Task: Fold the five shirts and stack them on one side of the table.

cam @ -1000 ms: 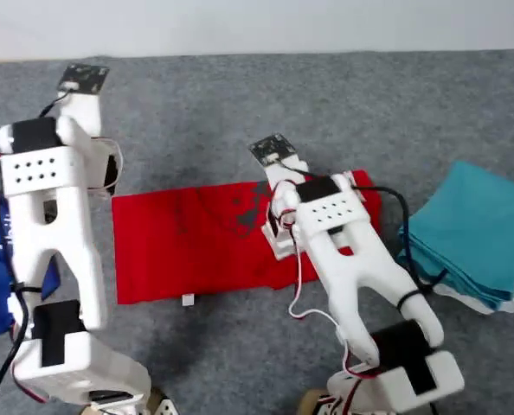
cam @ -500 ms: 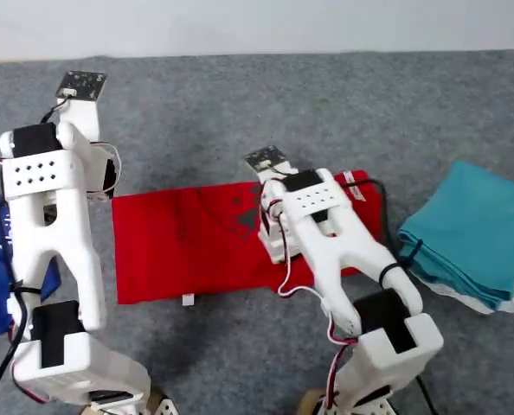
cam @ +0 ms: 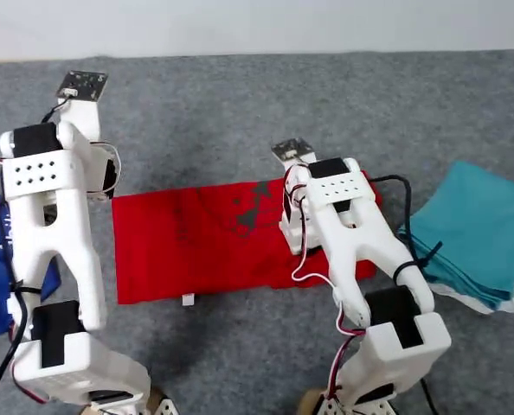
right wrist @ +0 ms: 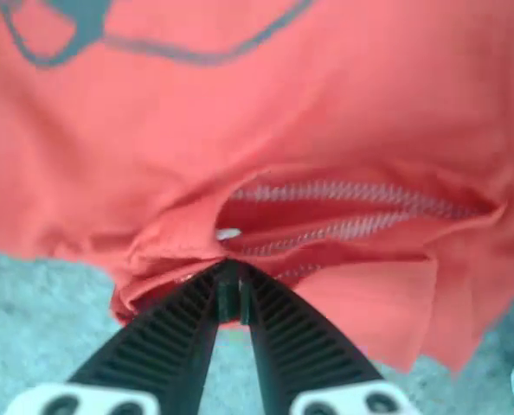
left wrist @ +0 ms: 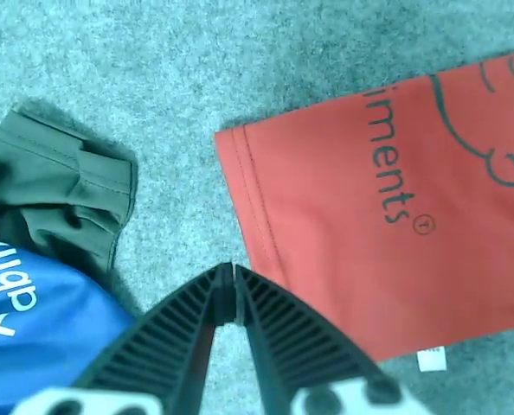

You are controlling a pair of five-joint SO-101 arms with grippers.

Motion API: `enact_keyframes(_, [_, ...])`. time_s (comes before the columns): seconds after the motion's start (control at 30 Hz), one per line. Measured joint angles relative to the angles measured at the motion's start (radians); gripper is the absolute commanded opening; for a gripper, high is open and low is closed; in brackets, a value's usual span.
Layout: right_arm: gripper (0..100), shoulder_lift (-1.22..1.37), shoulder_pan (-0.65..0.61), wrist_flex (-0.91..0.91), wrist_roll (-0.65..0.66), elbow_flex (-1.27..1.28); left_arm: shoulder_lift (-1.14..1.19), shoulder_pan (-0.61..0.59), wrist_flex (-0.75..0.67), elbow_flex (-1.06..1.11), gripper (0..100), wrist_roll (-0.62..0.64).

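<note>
2 white arms, black motor blocks, perforated panels, red, white, black cables, ribbed black pincer fingers

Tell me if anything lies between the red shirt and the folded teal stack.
Nothing visible lies on the table between the red shirt and the teal stack. Only the right arm's cable crosses above that gap. The right gripper is shut at the shirt's edge.

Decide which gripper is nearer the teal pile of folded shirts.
Right. The right gripper is over the red shirt at the end beside the teal pile; the left gripper is at its opposite end.
</note>
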Motion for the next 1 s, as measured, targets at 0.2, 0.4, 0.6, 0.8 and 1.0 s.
enact_keyframes(0.2, [1.0, 0.101, -0.032, -0.114, 0.0, -0.035, 0.0, 0.0, 0.0, 0.005, 1, 0.0])
enact_keyframes(0.4, [1.0, 0.253, -0.106, -0.126, 0.0, -0.233, 0.0, 0.0, 0.0, 0.005, 1, 0.0])
enact_keyframes(0.6, [1.0, 0.288, -0.146, -0.015, 0.0, -0.425, 0.0, 0.0, 0.0, 0.005, 1, 0.0])
enact_keyframes(0.8, [1.0, 0.288, -0.121, 0.166, 0.003, -0.509, 0.0, 0.0, 0.0, 0.005, 1, 0.0])
enact_keyframes(1.0, [1.0, 0.288, -0.008, 0.287, 0.003, -0.514, 0.0, 0.0, 0.0, 0.005, 1, 0.0])
